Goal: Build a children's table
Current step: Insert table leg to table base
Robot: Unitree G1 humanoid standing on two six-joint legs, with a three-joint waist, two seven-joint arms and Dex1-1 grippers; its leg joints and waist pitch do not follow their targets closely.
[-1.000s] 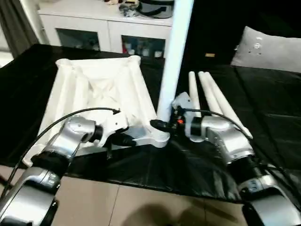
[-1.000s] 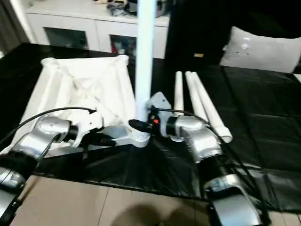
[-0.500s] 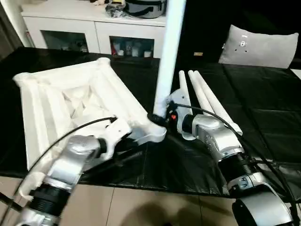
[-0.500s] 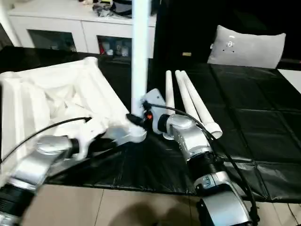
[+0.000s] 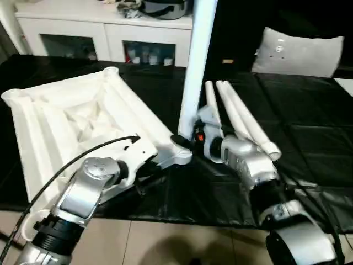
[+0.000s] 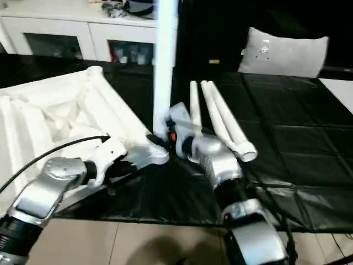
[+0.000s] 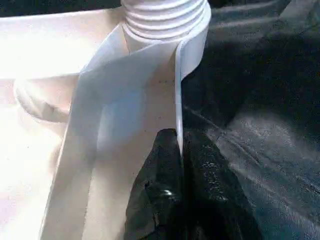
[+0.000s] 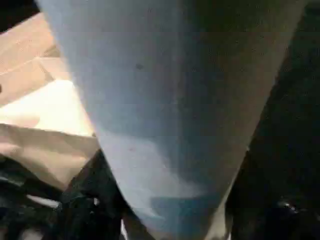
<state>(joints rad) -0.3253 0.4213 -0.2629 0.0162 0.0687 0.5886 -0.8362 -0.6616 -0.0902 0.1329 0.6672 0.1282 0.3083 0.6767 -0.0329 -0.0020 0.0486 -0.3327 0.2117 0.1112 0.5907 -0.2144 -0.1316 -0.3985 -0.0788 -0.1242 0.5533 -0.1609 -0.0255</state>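
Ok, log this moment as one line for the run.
stage: first leg upright in near corner socket | left gripper: shut on top rim | right gripper: at leg base | spare legs: three on cloth

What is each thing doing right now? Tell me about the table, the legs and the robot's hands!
Table top: upside down on the black cover, ribbed side up.
Standing leg: upright in the near corner socket.
Three spare legs: lying side by side on the cover, not yet fitted.
Left gripper: shut on the table top's rim beside that socket.
Right gripper: around the standing leg's base.
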